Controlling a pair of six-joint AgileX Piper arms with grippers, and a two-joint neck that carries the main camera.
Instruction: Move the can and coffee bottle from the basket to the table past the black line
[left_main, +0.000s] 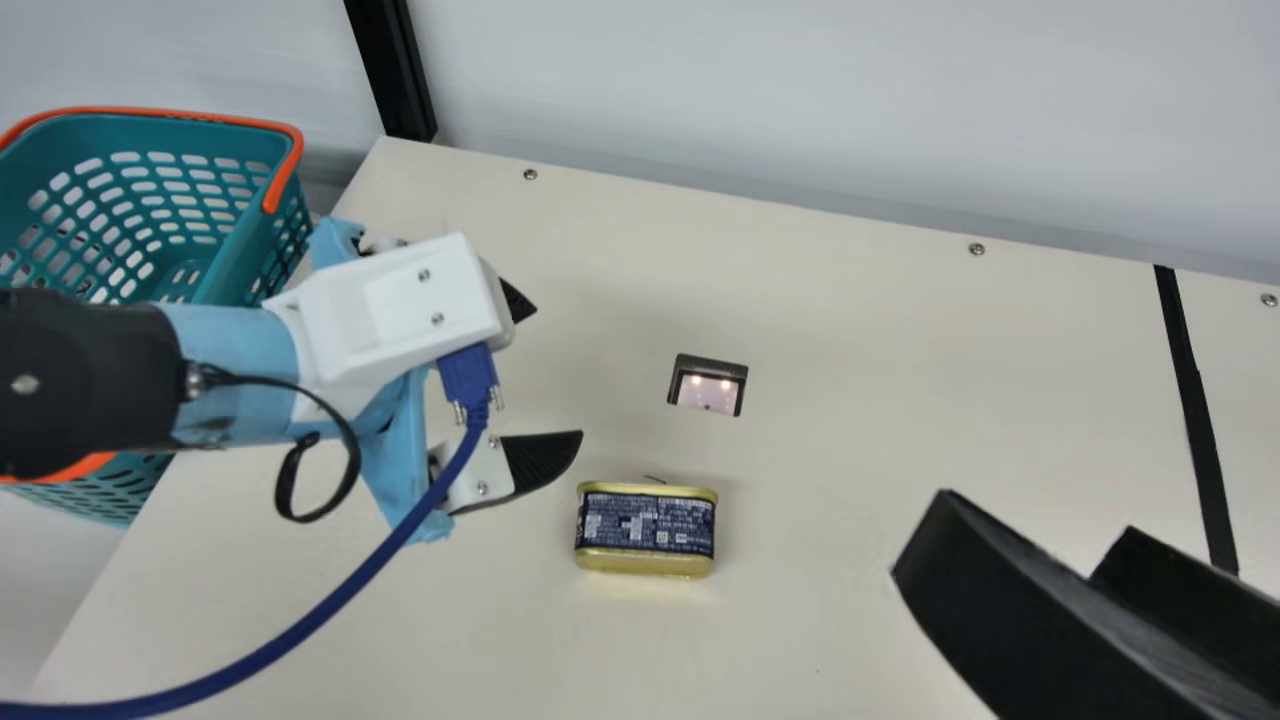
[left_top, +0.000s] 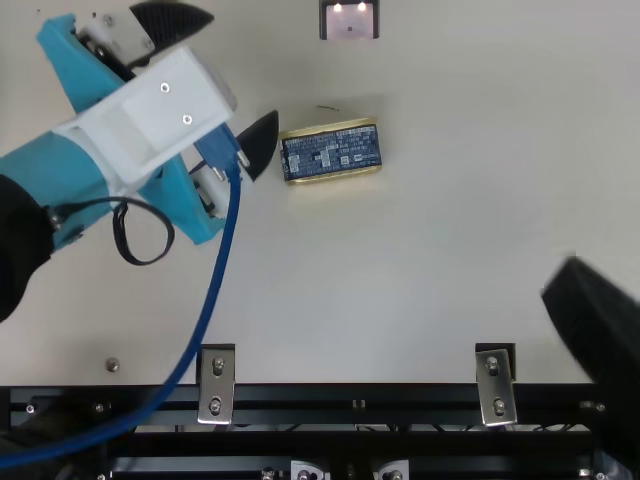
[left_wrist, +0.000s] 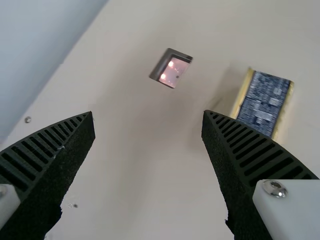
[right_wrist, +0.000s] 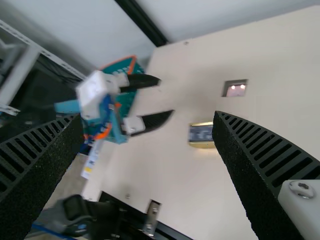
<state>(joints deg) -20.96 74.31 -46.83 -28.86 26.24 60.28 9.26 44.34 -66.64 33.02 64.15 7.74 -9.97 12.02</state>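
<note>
in main view, your left tool (left_main: 558, 372) is apart, at eleven o'clock from the gold-and-navy metal can (left_main: 646, 530); your right tool (left_main: 1036, 514), three o'clock, also apart.

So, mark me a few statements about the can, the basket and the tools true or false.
1. The can lies on the table, between the basket and the black line. True.
2. The can is held in the left tool. False: that tool has nothing between its fingers, and the can lies on the table.
3. The right tool is open. True.
4. The basket is orange all over. False: its body is teal, with orange at the handle.
</note>
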